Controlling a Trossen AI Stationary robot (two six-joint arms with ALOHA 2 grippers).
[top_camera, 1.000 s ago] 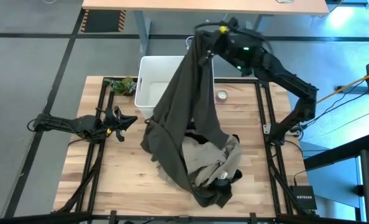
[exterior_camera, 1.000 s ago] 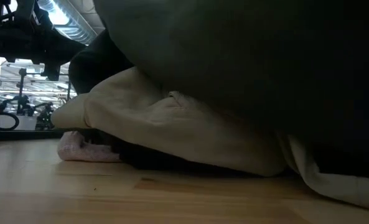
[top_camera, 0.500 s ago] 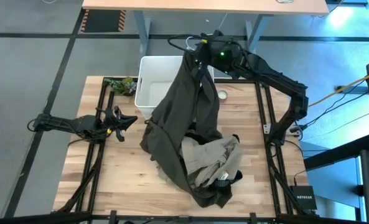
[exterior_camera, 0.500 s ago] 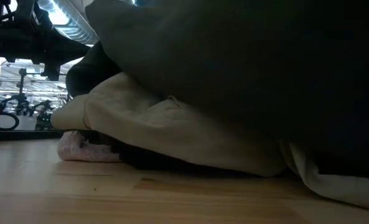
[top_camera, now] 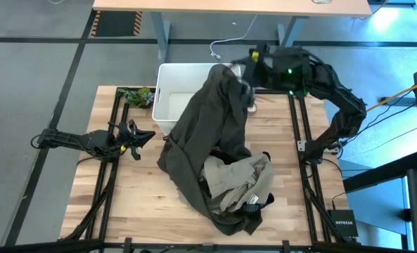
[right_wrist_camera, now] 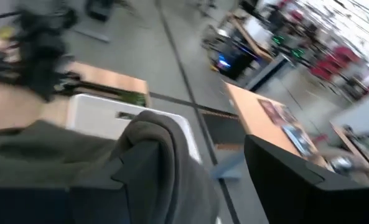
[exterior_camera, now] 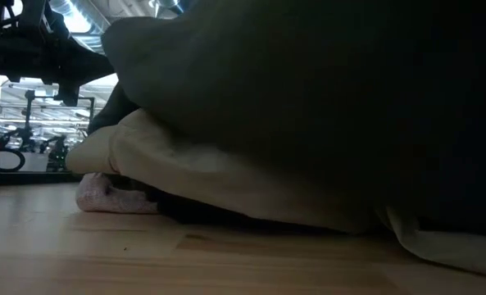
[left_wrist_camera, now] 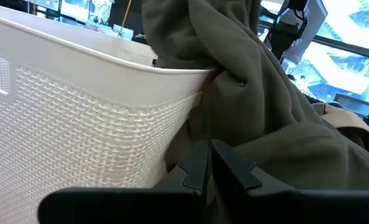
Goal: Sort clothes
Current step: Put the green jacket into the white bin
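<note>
The large dark olive garment (top_camera: 208, 133) has its upper end raised above the right rim of the white bin (top_camera: 173, 91) and its lower part on the pile. Its folds rise above that rim (left_wrist_camera: 190, 62) in the left wrist view. The pile also holds a beige garment (top_camera: 240, 179), a black one (exterior_camera: 202, 213) under it and a pink one (exterior_camera: 103, 197). My right gripper (top_camera: 247, 67) hovers open just right of the olive garment's top (right_wrist_camera: 159, 134). My left gripper (top_camera: 134, 133) waits shut at the table's left. My right gripper's fingers stand apart with the olive garment's top fold (right_wrist_camera: 162, 143) close beside one finger (right_wrist_camera: 134, 177). I cannot tell whether that finger touches the cloth. The garment's top is still up by the fingers, its lower part on the pile.
A small green plant (top_camera: 136, 96) sits left of the bin at the table's far left. A small round object (top_camera: 251, 107) lies right of the bin, beside the olive garment. Bare wood (top_camera: 138, 190) shows at the near left.
My right gripper has opened and let go of the olive garment and moved toward the table's near side. The garment's upper end has dropped but is still well above the bin's right rim. Its lower part has stayed on the pile.
</note>
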